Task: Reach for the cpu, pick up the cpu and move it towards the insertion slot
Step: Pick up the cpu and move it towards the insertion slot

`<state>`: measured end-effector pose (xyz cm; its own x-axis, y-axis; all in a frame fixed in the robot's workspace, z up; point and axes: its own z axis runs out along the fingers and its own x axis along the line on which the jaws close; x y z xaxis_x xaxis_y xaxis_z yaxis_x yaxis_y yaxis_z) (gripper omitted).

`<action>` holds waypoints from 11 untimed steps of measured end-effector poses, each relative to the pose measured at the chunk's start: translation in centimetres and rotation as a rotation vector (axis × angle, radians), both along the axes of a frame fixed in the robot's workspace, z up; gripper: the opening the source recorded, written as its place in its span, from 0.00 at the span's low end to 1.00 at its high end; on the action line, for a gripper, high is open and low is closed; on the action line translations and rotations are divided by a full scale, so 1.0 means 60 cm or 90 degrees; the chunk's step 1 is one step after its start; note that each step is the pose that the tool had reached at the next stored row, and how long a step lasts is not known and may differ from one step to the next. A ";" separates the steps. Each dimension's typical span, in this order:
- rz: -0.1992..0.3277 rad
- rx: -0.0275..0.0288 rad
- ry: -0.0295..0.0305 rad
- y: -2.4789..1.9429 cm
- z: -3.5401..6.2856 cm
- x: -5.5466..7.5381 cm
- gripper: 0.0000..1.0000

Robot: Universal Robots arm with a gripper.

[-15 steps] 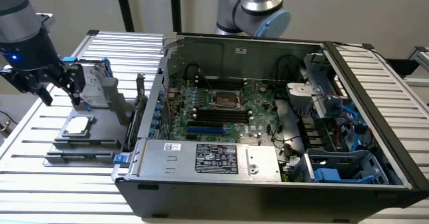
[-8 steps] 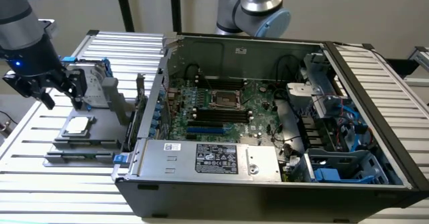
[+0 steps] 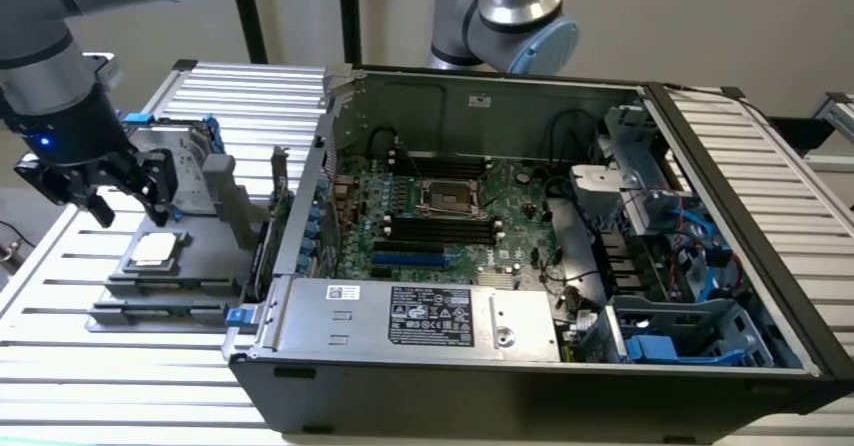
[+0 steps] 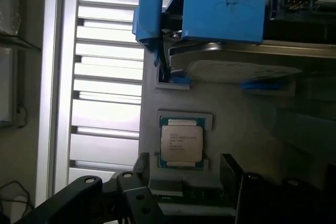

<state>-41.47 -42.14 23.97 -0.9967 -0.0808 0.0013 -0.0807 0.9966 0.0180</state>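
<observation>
A slatted metal bench (image 3: 120, 371) carries a grey holder (image 3: 167, 288) beside an open computer case (image 3: 534, 391).
On the holder, at the exterior view's left, the cpu (image 3: 158, 249) lies flat in its recess, silver top up. The gripper (image 3: 130, 208) hangs just above it, its fingers (image 3: 96, 206) spread wide to either side, gripping nothing and clear of the chip. Farther in, the insertion slot (image 3: 451, 198) sits on the motherboard inside the case, well apart from the cpu.

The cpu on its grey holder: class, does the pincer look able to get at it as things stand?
Probably yes. The pincer hangs open just above the cpu, whose top lies bare; the upright hard drive stands off to one side.
</observation>
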 end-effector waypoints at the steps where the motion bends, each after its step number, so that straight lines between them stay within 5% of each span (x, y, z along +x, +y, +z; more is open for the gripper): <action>1: 0.000 0.0000 0.0000 -0.0003 -0.003 0.000 0.65; 11: 0.003 0.0000 0.0000 -0.0030 -0.026 0.001 0.65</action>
